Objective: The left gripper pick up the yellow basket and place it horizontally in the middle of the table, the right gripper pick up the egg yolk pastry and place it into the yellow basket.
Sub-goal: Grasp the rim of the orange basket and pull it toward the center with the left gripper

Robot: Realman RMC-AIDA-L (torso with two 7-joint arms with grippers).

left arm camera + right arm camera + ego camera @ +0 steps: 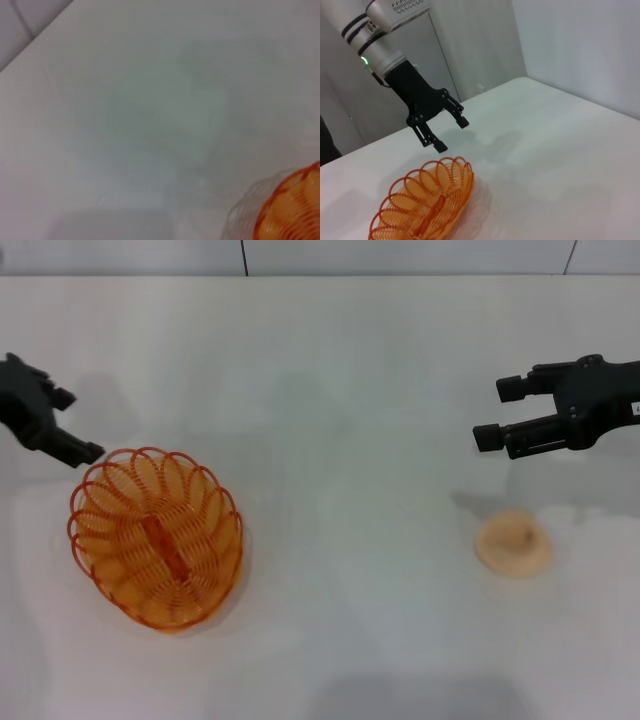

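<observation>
Both arms run off frame: left pincer (82,426) apart beside yellow basket (157,537), right pincer (497,412) apart above egg yolk pastry (513,542)

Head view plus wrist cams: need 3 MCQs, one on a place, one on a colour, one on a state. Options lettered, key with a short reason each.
1. Where does the egg yolk pastry lie?
A. inside the yellow basket
B. on the table, on the robot's right, apart from the basket
C. between the right gripper's fingers

2. What colour is the yellow basket?
A. orange-yellow
B. blue
C. black

3. How is the left gripper?
A. shut on the basket's rim
B. open, holding nothing, near the basket's rim
C. shut on the pastry

Key:
1 B: the pastry sits on the bare table, below the right gripper in the head view, far from the basket.
2 A: its wire loops show orange-yellow in every view.
3 B: the right wrist view shows its fingers spread with a gap and nothing between them.
</observation>
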